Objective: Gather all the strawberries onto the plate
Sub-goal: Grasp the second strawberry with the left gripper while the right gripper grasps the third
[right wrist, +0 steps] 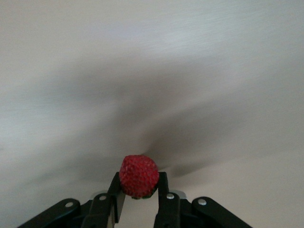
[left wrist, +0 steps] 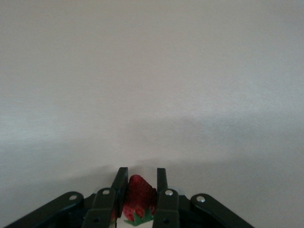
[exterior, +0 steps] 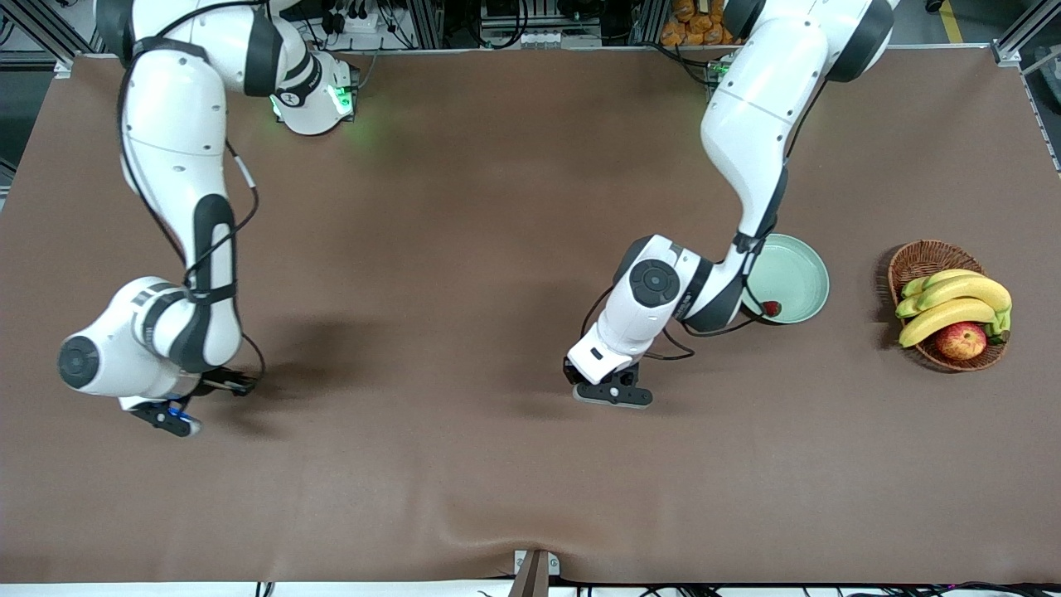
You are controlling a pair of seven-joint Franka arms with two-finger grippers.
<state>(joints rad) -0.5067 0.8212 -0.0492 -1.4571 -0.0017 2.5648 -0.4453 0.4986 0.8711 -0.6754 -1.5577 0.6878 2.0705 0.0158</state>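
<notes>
1. Three strawberries in sight: one in the plate (exterior: 797,274), one in each gripper.
2. Plate: pale mint green, round, on the brown table (exterior: 464,249) toward the left arm's end, partly covered by the left arm's forearm.
3. Loose strawberry (exterior: 772,308): inside the plate, at the rim nearest the front camera.
4. Left gripper (exterior: 613,395): low over bare table, nearer the front camera than the plate and well apart from it. Fingers (left wrist: 162,183) clamped narrow on a strawberry (left wrist: 139,195), green top visible between the pads in the left wrist view.
5. Right gripper (exterior: 170,417): low over bare table at the right arm's end, well apart from the plate. Fingers (right wrist: 116,190) pinched on a second strawberry (right wrist: 138,175), berry standing proud of the fingertips in the right wrist view.
6. Contact with the table under either gripper: cannot tell.
7. Wicker basket (exterior: 922,259): just past the plate toward the table edge at the left arm's end, holding bananas (exterior: 957,298) and an apple (exterior: 961,340).
</notes>
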